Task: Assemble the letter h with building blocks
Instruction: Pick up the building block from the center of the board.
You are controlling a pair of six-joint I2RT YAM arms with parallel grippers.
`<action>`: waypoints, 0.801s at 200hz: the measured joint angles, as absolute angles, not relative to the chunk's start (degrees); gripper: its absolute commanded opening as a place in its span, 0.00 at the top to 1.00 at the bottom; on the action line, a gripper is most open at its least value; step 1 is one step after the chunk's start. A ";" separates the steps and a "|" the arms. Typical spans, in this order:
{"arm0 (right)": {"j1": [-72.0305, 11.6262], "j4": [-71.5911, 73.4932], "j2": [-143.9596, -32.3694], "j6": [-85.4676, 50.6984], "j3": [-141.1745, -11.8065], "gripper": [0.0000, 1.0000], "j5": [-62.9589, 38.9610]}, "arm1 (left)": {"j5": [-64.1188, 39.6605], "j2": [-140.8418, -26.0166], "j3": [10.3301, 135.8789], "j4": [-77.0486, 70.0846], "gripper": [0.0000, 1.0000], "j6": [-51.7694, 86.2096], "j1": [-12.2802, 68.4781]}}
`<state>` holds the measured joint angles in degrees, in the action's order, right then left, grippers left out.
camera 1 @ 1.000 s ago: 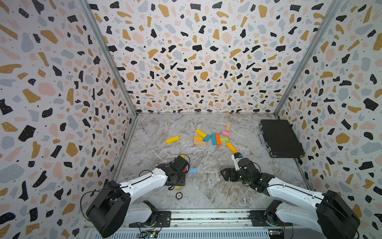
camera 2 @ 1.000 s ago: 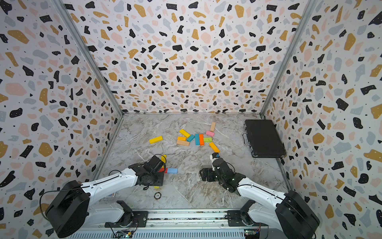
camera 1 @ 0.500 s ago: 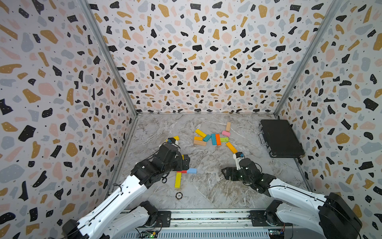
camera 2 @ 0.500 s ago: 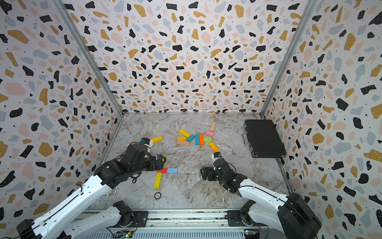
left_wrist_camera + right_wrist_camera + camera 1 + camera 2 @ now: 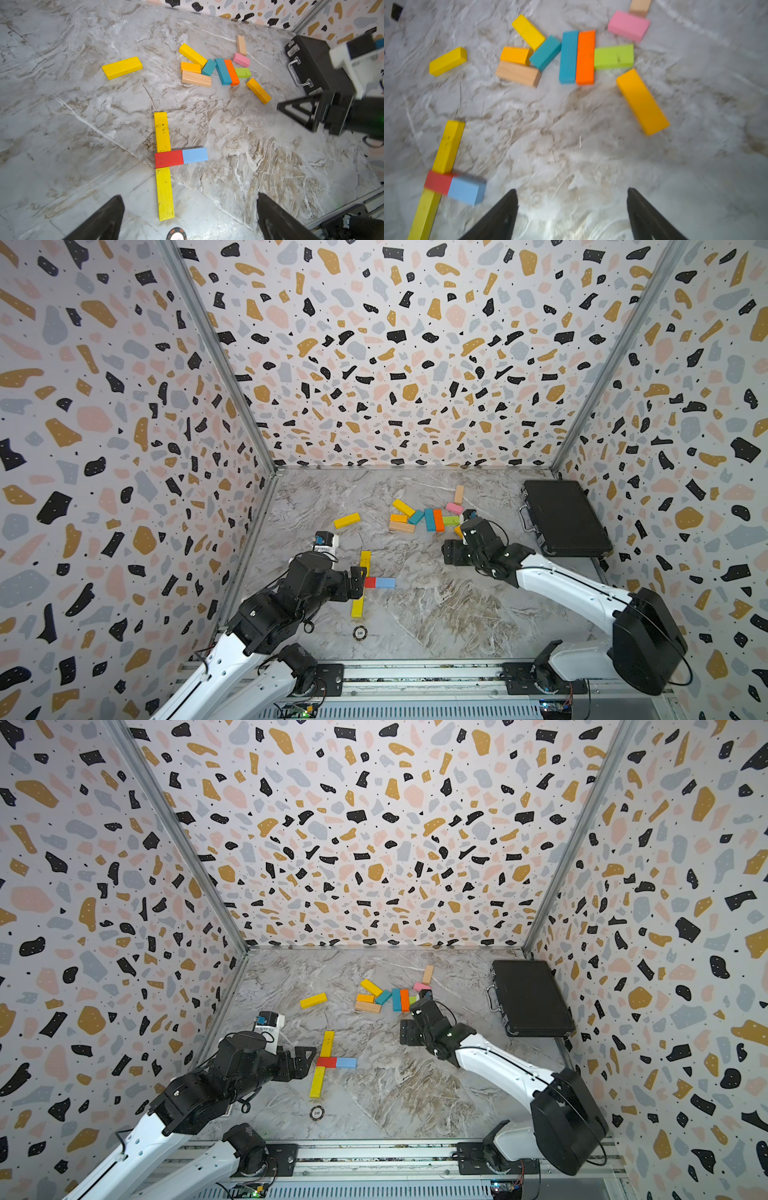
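In both top views a line of building blocks lies at the front left. A long yellow block (image 5: 365, 562) and a second long yellow block (image 5: 357, 606) stand end to end, with a red block (image 5: 369, 582) between them. A light blue block (image 5: 385, 582) butts against the red one. My left gripper (image 5: 360, 581) hovers just left of the red block, open and empty (image 5: 189, 205). Several loose blocks (image 5: 428, 516) lie in a heap further back. My right gripper (image 5: 409, 1031) is open and empty beside the heap. A long orange block (image 5: 642, 101) lies ahead of it.
A lone yellow block (image 5: 346, 520) lies left of the heap. A shut black case (image 5: 563, 518) lies along the right wall. A small round disc marked 100 (image 5: 360, 632) sits near the front rail. Patterned walls close in three sides.
My left gripper opened, let go of the lower yellow block and rose off it. My right gripper moved back toward the heap of loose blocks.
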<state>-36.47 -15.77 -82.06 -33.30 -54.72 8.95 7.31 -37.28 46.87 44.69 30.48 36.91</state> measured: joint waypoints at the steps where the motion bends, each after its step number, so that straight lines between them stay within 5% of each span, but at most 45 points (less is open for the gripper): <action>1: -36.16 -16.03 -82.54 -33.23 -55.29 0.19 9.06 | 7.25 -37.28 46.85 44.71 0.01 30.46 36.91; 53: -25.02 -22.52 -103.57 -25.41 -70.35 0.15 7.38 | 2.96 -37.10 46.74 44.93 0.01 29.71 36.91; 86: -22.00 -25.80 -111.44 -21.21 -74.83 0.23 6.74 | 0.69 -36.32 45.93 44.97 0.01 29.52 36.91; 160: -22.13 -28.25 -114.34 -19.35 -78.00 0.69 3.81 | -0.43 -34.57 45.63 44.95 0.01 29.30 36.91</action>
